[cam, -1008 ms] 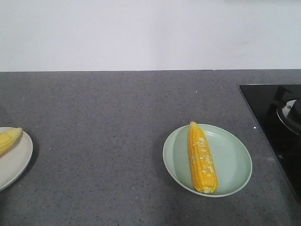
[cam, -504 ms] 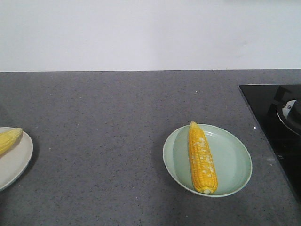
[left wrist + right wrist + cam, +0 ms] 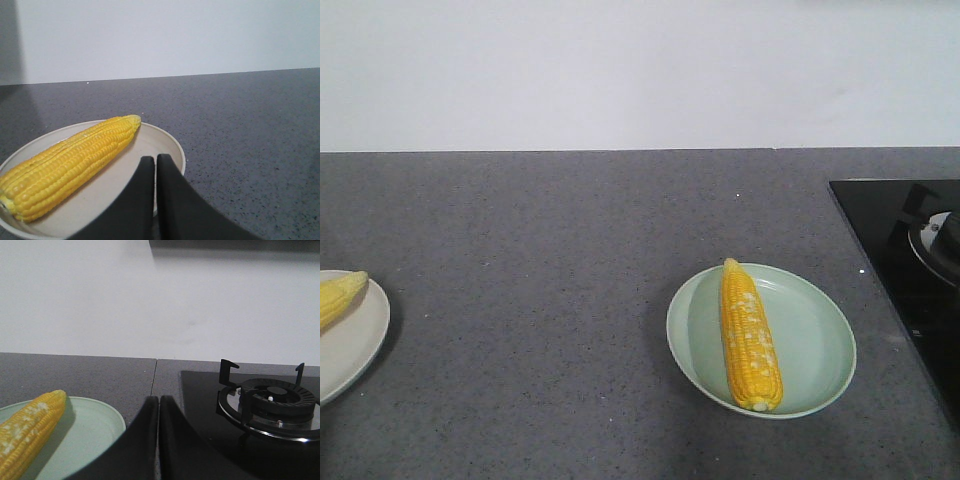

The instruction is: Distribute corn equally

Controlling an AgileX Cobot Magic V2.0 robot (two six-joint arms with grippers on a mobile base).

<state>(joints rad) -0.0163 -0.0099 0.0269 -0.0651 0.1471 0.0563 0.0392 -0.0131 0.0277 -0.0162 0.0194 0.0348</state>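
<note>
Each wrist view shows 2 matte black fingers: the left pincer and right pincer, smooth, curved blades widening toward the base, without visible markings.

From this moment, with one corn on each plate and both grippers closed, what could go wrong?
The corn on the green plate lies lengthwise with its end at the near rim; a nudge might roll it off. The left gripper hangs shut just over the beige plate rim and could bump it if lowered. The right gripper is well short of the stove burner; a move forward and to the right may strike its grate.
</note>
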